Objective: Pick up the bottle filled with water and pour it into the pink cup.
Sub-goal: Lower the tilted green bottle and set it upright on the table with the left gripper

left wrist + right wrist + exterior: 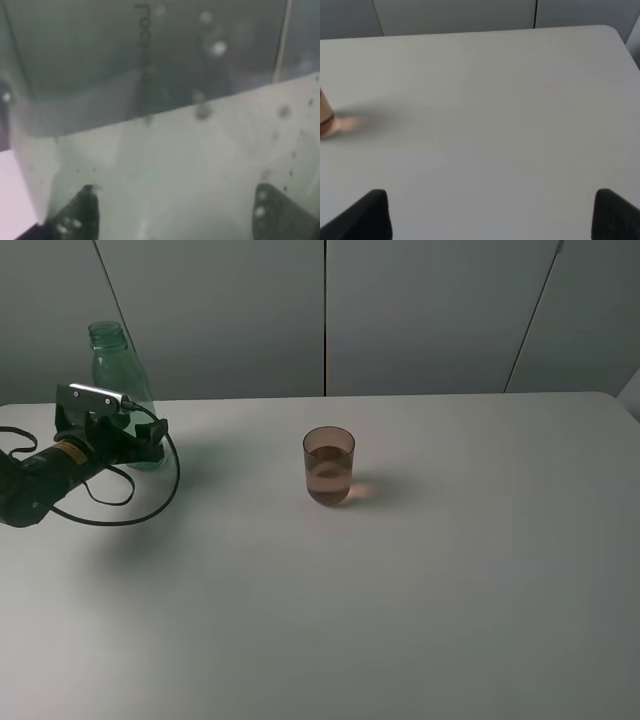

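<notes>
Jaws of the left gripper (175, 212) stand spread, one dark fingertip (80, 215) on each side of the bottle (118, 390), whose green translucent body fills the left wrist view; I cannot tell from these views whether the pads touch the plastic. In the high view the bottle stands upright at about ten o'clock on the table (420, 600), near the far edge, with the left arm pressed in close in front of it. The pink cup (329, 466) stands upright near the middle of the table, at roughly three o'clock from the bottle and well apart from it; it seems to hold some liquid already. The right gripper (485, 215) hangs over bare table with its jaws wide apart, the cup only at the edge of its view.

Risks, as I judge them: the bottle has no cap, so a squeeze too hard on the thin wall could push water out of the neck. A grip set off-centre may tip it. Swinging fast toward the cup could slosh, and overshooting could knock the light cup over.
</notes>
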Available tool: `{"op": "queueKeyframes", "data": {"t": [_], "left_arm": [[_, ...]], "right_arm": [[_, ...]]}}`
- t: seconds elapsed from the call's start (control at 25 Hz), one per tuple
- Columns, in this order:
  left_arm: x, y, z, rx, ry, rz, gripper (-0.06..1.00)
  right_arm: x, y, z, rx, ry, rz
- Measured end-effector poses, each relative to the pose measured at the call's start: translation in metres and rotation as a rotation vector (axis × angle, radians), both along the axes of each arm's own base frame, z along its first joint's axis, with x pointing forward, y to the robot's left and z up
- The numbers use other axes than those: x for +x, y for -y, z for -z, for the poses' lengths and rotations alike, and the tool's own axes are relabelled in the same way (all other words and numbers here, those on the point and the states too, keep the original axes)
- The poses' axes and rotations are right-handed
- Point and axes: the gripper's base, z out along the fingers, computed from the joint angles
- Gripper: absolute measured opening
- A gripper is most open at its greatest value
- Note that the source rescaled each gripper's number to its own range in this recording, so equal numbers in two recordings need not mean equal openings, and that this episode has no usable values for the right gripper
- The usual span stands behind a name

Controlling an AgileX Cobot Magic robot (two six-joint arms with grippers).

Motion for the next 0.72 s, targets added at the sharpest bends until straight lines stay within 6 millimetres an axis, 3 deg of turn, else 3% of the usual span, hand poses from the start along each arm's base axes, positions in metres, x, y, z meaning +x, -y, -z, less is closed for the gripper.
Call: {"op": "queueKeyframes", "data": {"t": [0.52, 0.6, 0.68, 0.72], "left_arm": [[0.0005, 0.0007, -0.0001, 0.001, 0.0, 0.002, 0.01], [0.0005, 0.0007, 0.0, 0.001, -0.002, 0.002, 0.16], [0.0004, 0.0006, 0.0002, 0.001, -0.005, 0.001, 0.37], [0.0004, 0.0006, 0.0005, 0.001, -0.007, 0.001, 0.41]], "right_arm": [[0.0, 0.0, 0.0, 0.0, 0.0, 0.0], [0.0, 0.0, 0.0, 0.0, 0.0, 0.0], [0.0, 0.0, 0.0, 0.0, 0.0, 0.0], [0.0, 0.0, 0.0, 0.0, 0.0, 0.0]]}}
